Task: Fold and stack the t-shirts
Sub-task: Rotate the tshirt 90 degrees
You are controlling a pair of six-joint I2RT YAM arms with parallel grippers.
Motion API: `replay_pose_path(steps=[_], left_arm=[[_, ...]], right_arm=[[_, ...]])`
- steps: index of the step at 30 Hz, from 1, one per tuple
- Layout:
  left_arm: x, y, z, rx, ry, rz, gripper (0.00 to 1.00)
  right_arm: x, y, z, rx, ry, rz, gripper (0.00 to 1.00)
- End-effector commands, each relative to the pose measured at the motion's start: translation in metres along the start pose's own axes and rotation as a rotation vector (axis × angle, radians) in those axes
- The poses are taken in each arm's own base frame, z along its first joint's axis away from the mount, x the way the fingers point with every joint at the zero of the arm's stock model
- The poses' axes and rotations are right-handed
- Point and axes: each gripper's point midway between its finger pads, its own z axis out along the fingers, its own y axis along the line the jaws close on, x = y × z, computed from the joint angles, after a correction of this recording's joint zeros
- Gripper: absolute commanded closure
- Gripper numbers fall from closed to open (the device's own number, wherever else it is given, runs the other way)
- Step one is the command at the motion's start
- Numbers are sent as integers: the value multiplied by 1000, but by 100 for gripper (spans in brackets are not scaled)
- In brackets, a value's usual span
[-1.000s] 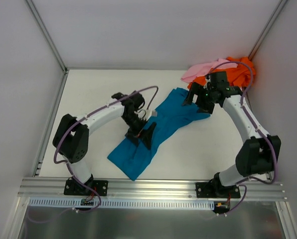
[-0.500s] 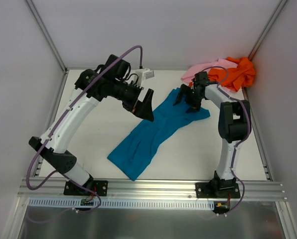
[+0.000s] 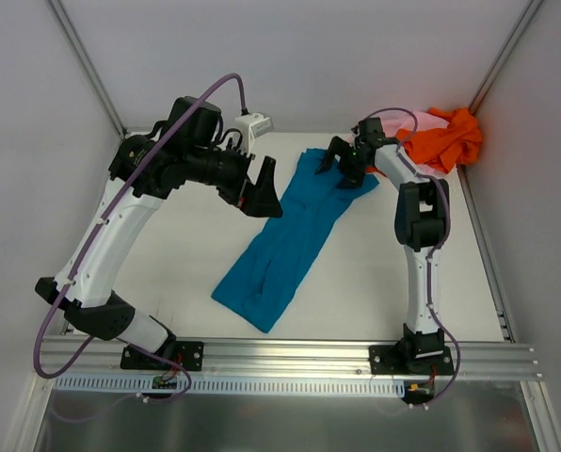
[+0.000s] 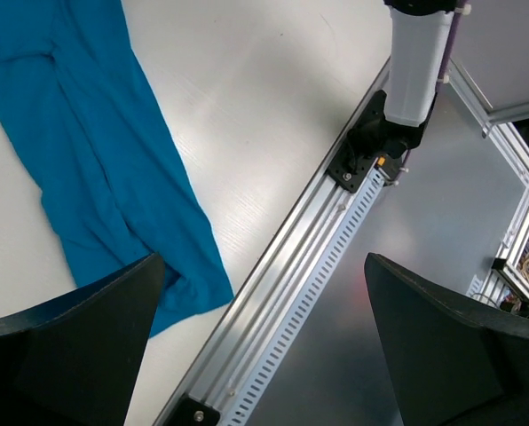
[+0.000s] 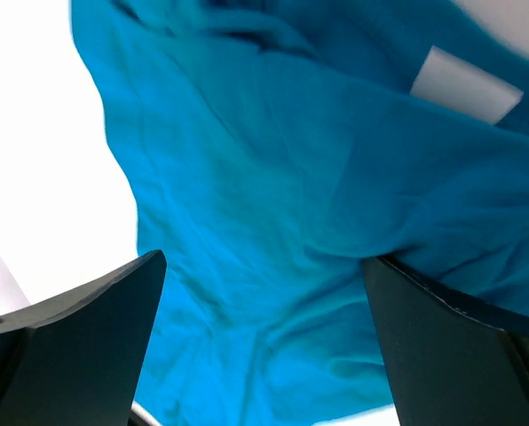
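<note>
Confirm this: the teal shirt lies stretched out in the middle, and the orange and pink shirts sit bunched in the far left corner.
Not quite. The orange shirt and pink shirt sit bunched in the far right corner, as the top external view shows. The teal shirt does lie stretched out in the middle.

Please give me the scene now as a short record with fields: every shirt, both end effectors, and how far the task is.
teal shirt: folded lengthwise, stretched diagonally on table
orange shirt: crumpled, far right corner
pink shirt: crumpled, against orange shirt
left end effector: open, empty
right end effector: open, above teal shirt's far end
fully folded: none
</note>
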Motion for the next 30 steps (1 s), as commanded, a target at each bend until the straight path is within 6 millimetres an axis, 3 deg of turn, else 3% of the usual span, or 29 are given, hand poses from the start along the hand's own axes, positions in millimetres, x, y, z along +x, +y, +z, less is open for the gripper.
replay_pose_path(steps=[1,2,3,8,9,11,12,14,16,18,21,22,24,25,28,29,30], left_arm=[[8,7,-7,-41,18,-26,1],[11,9,-6,-51,26,-35,1],[13,10,-8,-55,28,-37,1],[21,23,-6,-90,47,-80,1],[22,25,-6,-93,46,-84,1],[24,30,-6,-107,47,-102,1],[24,32,-6,-108,45,-109,1],[26,37,-5,-114,50,-124,1],[27,40,-4,-117,48,-126,1],[29,45,-2,-123,50,-126,1],[31,57,5,-138,41,-127,1],[32,61,11,-137,34,-124,1],[33,69,17,-151,23,-133,1],[34,74,24,-145,7,-123,1],[45,84,41,-134,-5,-138,1],[36,84,43,-124,-53,-114,1],[36,85,46,-118,-65,-111,1]], right_arm=[[-22,30,26,-94,-18,-23,1],[-22,27,42,-100,0,-8,1],[-41,48,37,-150,-45,-34,0],[-71,93,61,-374,-106,-5,0],[-71,95,71,-406,-96,63,1],[-82,115,70,-518,-103,120,0],[-75,114,84,-567,-61,151,0],[-86,135,78,-689,-85,150,1],[-79,140,82,-744,-35,208,0],[-76,149,72,-785,-27,169,0],[-76,166,39,-835,-17,98,1],[-79,178,16,-850,-25,66,1],[-79,179,-6,-847,-23,34,1],[-83,196,-46,-856,-66,-42,1],[-78,191,-91,-770,-120,-145,1],[-78,209,-143,-774,-186,-219,0],[-77,207,-158,-733,-218,-240,0]])
